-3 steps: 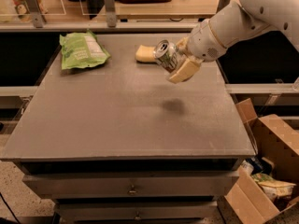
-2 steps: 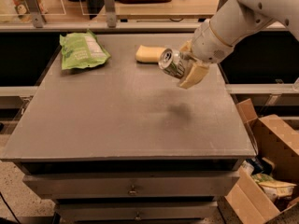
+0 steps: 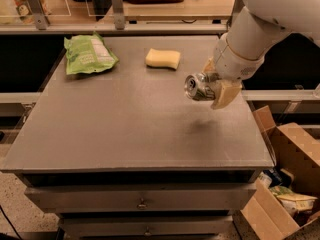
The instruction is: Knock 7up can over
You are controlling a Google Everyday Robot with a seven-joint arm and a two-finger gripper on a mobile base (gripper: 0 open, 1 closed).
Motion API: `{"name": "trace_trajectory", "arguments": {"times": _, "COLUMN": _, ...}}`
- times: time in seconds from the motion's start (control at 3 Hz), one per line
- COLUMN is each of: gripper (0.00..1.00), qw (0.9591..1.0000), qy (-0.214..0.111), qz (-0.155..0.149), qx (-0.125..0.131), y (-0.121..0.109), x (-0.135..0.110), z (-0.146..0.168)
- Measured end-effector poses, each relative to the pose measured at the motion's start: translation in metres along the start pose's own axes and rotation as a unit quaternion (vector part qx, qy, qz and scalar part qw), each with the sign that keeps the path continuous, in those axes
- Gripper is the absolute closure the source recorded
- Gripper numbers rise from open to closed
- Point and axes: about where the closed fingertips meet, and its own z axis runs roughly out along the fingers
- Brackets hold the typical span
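Observation:
The 7up can [image 3: 196,87] is on its side above the right part of the grey table [image 3: 125,124], its silver top with pull tab facing left toward the camera. My gripper [image 3: 214,86], with cream-coloured fingers [image 3: 226,94], is opening around the can's body. The white arm comes in from the upper right. The can's shadow falls on the table below it.
A green crinkled chip bag [image 3: 88,54] lies at the table's back left. A yellow sponge block [image 3: 163,59] lies at the back middle. Open cardboard boxes [image 3: 292,169] stand on the floor to the right of the table. Drawers sit under the tabletop.
The gripper has carried the can toward the front right of the table, away from the sponge. The can stays tilted on its side between the fingers.

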Motion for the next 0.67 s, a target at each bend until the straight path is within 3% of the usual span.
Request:
{"name": "trace_trajectory", "arguments": {"times": 0.33, "gripper": 0.59, "qw": 0.9992, "qy": 0.034, "qz": -0.014, "qx": -0.015, "y": 0.021, "x": 0.007, "z": 0.005}}
{"name": "trace_trajectory", "arguments": {"times": 0.67, "gripper": 0.35, "qw": 0.9981, "qy": 0.043, "qz": -0.021, "qx": -0.04, "y": 0.039, "x": 0.009, "z": 0.014}}
